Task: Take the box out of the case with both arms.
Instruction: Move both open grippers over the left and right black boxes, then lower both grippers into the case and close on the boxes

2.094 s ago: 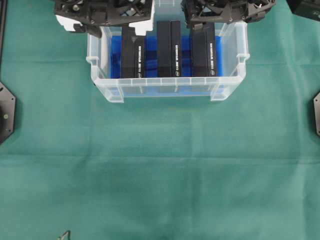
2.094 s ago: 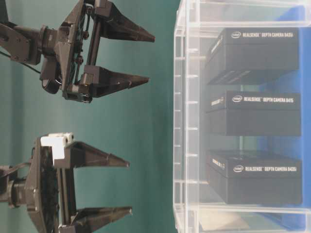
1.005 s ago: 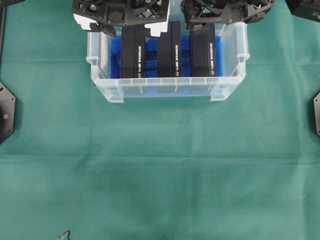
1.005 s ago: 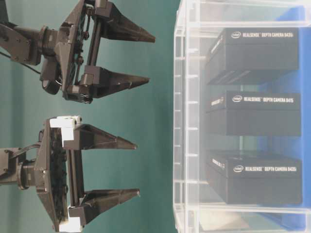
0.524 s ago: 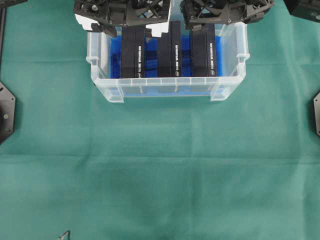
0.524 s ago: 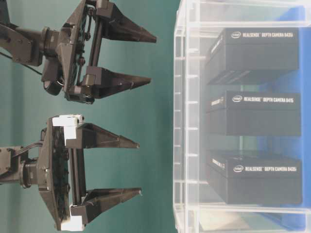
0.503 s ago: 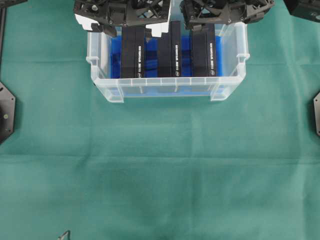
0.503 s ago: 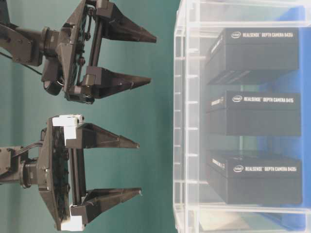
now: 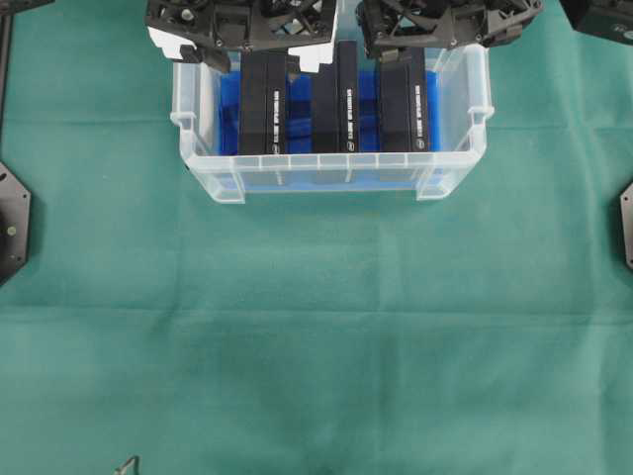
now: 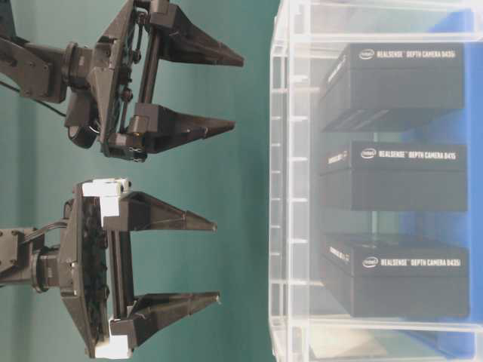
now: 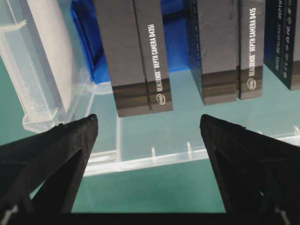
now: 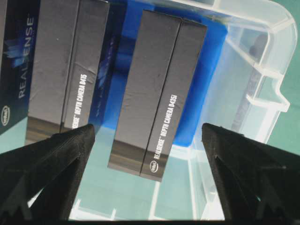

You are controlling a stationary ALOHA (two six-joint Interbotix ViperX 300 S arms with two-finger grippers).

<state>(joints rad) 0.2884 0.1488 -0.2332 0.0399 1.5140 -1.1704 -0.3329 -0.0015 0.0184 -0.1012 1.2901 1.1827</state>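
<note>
You are looking at three black boxes standing on edge, side by side, in the case (image 9: 332, 170), a clear plastic bin with a ribbed rim and a blue lining, at the far middle of the green-clothed table (image 9: 316, 327). Each box carries white print along its side: the left box (image 9: 263, 109) reads D435i, the middle box (image 9: 334, 99) D415, the right box (image 9: 404, 104) D435i.

In the overhead view both arms are cut off by the top edge, and they hide the far ends of the boxes. The small print on the boxes is unreadable from there; the wrist views give it.

The left gripper (image 10: 200, 260), the one with white panels, hangs above the left box with its fingers (image 11: 61, 145) spread wide and holding nothing. The right gripper (image 10: 226, 89) hangs above the right box, fingers (image 12: 51, 154) equally wide and empty.

Against two seconds ago, your left gripper has shifted right, from the case's left wall to over the left box. Over the last half second nothing has moved.
</note>
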